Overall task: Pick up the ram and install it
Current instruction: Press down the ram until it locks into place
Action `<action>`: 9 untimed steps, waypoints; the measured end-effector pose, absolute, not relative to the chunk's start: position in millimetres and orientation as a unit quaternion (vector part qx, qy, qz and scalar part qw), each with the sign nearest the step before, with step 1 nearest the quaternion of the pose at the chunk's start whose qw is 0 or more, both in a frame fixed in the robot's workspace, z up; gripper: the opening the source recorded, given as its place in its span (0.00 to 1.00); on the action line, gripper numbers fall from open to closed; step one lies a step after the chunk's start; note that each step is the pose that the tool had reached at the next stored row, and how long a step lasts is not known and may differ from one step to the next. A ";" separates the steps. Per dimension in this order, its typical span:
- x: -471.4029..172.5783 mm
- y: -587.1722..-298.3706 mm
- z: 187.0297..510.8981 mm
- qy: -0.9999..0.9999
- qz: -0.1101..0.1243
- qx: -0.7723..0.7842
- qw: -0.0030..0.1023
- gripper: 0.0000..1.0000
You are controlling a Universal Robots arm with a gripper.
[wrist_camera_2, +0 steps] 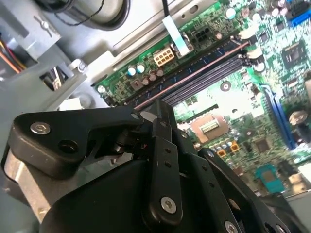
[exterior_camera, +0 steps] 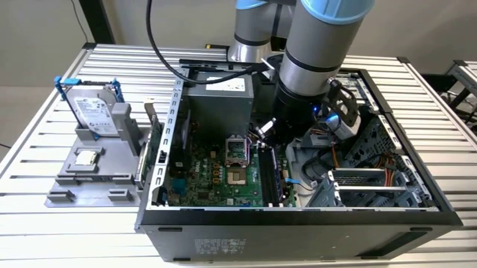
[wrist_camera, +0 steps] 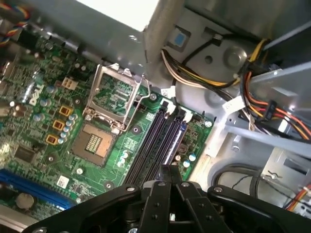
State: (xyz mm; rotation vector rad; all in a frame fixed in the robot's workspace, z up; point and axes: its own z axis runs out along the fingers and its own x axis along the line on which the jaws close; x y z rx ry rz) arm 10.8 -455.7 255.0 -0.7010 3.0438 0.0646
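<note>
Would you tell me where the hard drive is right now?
In the exterior view the hard drive stands on the grey holder at the exterior view's left, beside the open computer case.

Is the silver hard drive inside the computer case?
No, in the exterior view the silver hard drive stands in a grey holder on the table, outside the open computer case, on the exterior view's left.

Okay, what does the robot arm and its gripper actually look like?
The arm is built of silver-grey cylindrical segments with light-blue joint caps, and a black cable loops behind it. The gripper is matte black, with flat linkage bars pinned by silver screws.
</note>
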 end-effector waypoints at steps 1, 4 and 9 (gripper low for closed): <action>10.8 -455.7 255.0 0.972 0.021 -0.233 0.009 0.00; 10.8 -455.8 255.1 0.965 0.021 -0.260 0.008 0.00; 10.7 -455.7 255.0 0.954 0.021 -0.298 0.007 0.00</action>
